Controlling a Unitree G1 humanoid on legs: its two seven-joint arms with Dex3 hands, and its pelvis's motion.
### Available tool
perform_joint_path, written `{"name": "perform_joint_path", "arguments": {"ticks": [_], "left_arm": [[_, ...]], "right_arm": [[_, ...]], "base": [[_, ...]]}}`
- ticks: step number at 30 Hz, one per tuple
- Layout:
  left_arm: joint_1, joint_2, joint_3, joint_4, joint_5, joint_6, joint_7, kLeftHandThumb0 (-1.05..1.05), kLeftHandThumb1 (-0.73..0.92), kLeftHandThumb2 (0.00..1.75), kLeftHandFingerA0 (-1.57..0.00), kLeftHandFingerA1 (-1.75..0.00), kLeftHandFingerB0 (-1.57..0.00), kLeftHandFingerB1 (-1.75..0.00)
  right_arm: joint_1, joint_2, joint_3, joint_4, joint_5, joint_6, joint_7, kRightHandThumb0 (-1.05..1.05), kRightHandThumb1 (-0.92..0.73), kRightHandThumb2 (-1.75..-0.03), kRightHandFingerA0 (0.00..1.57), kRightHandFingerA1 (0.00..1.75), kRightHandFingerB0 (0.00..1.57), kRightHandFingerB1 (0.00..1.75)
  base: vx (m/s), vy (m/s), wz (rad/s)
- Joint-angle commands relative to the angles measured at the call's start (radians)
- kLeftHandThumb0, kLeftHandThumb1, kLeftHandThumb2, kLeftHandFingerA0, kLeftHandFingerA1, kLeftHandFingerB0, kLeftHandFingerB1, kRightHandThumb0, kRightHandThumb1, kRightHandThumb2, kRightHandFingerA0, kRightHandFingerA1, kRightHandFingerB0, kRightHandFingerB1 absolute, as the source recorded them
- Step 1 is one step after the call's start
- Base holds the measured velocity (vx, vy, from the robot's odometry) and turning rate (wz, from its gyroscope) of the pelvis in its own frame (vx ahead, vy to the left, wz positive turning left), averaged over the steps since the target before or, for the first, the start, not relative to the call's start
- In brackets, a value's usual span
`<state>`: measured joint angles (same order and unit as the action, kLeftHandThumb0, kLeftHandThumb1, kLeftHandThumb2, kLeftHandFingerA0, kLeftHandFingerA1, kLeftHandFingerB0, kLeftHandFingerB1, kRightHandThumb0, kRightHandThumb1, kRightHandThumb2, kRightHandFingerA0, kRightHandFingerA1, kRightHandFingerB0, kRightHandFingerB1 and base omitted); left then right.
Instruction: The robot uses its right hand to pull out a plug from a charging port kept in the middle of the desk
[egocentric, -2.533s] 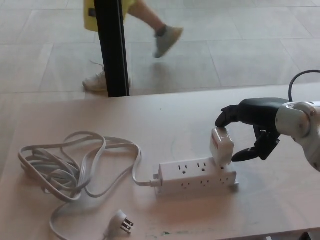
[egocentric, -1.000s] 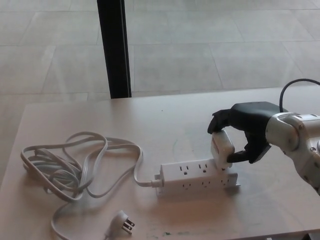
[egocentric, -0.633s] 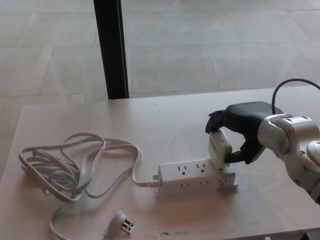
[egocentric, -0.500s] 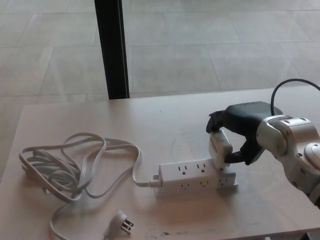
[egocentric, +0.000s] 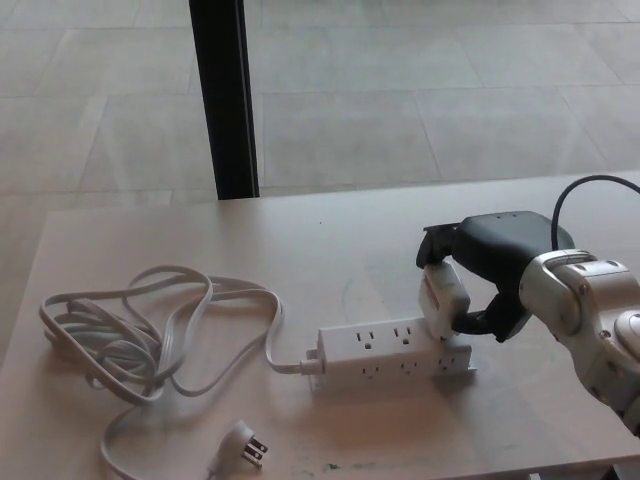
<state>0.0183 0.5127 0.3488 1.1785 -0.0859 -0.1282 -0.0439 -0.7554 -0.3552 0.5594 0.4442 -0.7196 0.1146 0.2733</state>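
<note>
Right hand (egocentric: 487, 268) grasping white plug (egocentric: 441, 299) on power strip (egocentric: 392, 354), coiled cord (egocentric: 140, 335) left, black post (egocentric: 225, 95) behind.

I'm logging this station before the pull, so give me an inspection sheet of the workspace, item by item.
Surface: pale wooden desk, faint marks.
Job's things: white plug seated at the right end of the white power strip.
Clutter: nothing seen.
Hands: right hand shut on the plug; left hand not in view.
Cables: power strip cord coiled at left, its pronged end loose near the front edge; black cable behind the right arm.
Surroundings: tiled floor, black post.
</note>
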Motion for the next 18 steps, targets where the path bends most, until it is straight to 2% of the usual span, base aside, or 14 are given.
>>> {"name": "perform_joint_path", "arguments": {"ticks": [1,2,4,5,6,7,8,10,11,12,15,16,17,18], "left_arm": [[-0.001,0.021,-0.001,-0.01,-0.001,-0.025,0.005,-0.73,0.92,0.69,-0.73,-0.59,-0.56,-0.52],[-0.001,0.021,-0.002,-0.01,0.0,-0.028,0.007,-0.73,0.92,0.69,-0.75,-0.58,-0.55,-0.49],[-0.001,0.02,0.001,-0.011,-0.002,-0.025,0.008,-0.73,0.92,0.69,-0.75,-0.59,-0.56,-0.49],[-0.004,0.021,0.0,-0.005,-0.001,-0.025,0.008,-0.73,0.92,0.69,-0.74,-0.58,-0.56,-0.49],[-0.005,0.026,0.003,-0.005,-0.003,-0.025,0.006,-0.79,0.75,0.91,-0.73,-0.66,-0.53,-0.57],[-0.006,0.027,0.003,-0.004,-0.003,-0.025,0.005,-0.79,0.75,0.91,-0.73,-0.66,-0.53,-0.57],[-0.005,0.027,0.002,-0.005,-0.002,-0.024,0.007,-0.73,0.92,0.69,-0.75,-0.61,-0.57,-0.53],[-0.007,0.035,-0.002,-0.011,0.003,-0.02,0.011,-0.72,0.92,0.7,-0.75,-0.58,-0.56,-0.51],[-0.01,0.037,-0.003,-0.01,0.005,-0.014,0.012,-0.73,0.92,0.7,-0.74,-0.56,-0.55,-0.49],[-0.008,0.038,-0.003,-0.014,0.004,-0.014,0.012,-0.73,0.92,0.7,-0.74,-0.56,-0.55,-0.49],[-0.013,0.038,0.002,-0.008,-0.002,-0.009,0.012,-0.74,0.92,0.68,-0.75,-0.55,-0.56,-0.48],[-0.012,0.038,0.002,-0.009,-0.001,-0.009,0.014,-0.74,0.92,0.69,-0.75,-0.55,-0.55,-0.47],[-0.011,0.038,0.001,-0.011,-0.001,-0.009,0.015,-0.74,0.92,0.69,-0.75,-0.55,-0.55,-0.47],[-0.011,0.037,0.003,-0.01,-0.002,-0.011,0.014,-0.75,0.92,0.68,-0.75,-0.57,-0.56,-0.47]], "right_arm": [[0.031,-0.02,0.032,0.044,-0.033,-0.096,-0.049,-0.34,-0.46,-1.05,0.89,1.75,0.74,1.42],[0.024,-0.02,0.031,0.051,-0.031,-0.102,-0.05,-0.35,-0.47,-1.08,0.92,1.75,0.74,1.36],[0.008,-0.018,0.032,0.048,-0.035,-0.077,-0.016,-0.39,-0.49,-1.09,0.91,1.75,0.72,1.4],[0.002,-0.024,0.027,0.052,-0.029,-0.107,-0.036,-0.34,-0.47,-1.12,0.93,1.75,0.78,1.34],[-0.029,-0.028,0.025,0.062,-0.029,-0.113,-0.019,-0.34,-0.5,-1.1,0.91,1.75,0.78,1.22],[-0.049,-0.034,0.02,0.071,-0.021,-0.126,-0.006,-0.34,-0.5,-1.1,0.91,1.75,0.78,1.22],[-0.061,-0.036,0.015,0.074,-0.017,-0.126,0.004,-0.31,-0.47,-1.16,0.93,1.75,0.79,1.21],[-0.1,-0.037,0.02,0.097,-0.028,-0.115,0.024,-0.34,-0.52,-1.12,0.94,1.75,0.76,1.24],[-0.108,-0.033,-0.004,0.106,0.004,-0.124,0.024,-0.33,-0.5,-1.09,0.92,1.75,0.78,1.1],[-0.116,-0.036,-0.003,0.106,0.001,-0.119,0.037,-0.36,-0.55,-1.02,0.92,1.75,0.74,0.97],[-0.157,-0.056,-0.003,0.118,-0.003,-0.148,0.072,-0.36,-0.53,-0.98,0.88,1.72,0.76,0.77],[-0.163,-0.058,-0.005,0.122,-0.003,-0.157,0.069,-0.35,-0.52,-0.99,0.87,1.71,0.77,1.04],[-0.168,-0.061,-0.006,0.126,-0.005,-0.167,0.063,-0.35,-0.52,-0.99,0.87,1.71,0.77,1.04],[-0.181,-0.059,-0.008,0.134,-0.01,-0.159,0.064,-0.36,-0.56,-0.89,0.83,1.68,0.76,0.95]], "base": [[0.0,0.0,0.0],[0.0,0.0,0.0],[0.0,0.0,0.0],[0.0,0.0,0.0],[0.0,0.0,0.0],[0.0,0.0,0.0],[0.0,0.0,0.0],[0.0,0.0,0.0],[0.0,0.0,0.0],[0.0,0.0,0.0],[0.0,0.0,0.0],[0.0,0.0,0.0],[0.0,0.0,0.0],[0.0,0.0,0.0]]}}
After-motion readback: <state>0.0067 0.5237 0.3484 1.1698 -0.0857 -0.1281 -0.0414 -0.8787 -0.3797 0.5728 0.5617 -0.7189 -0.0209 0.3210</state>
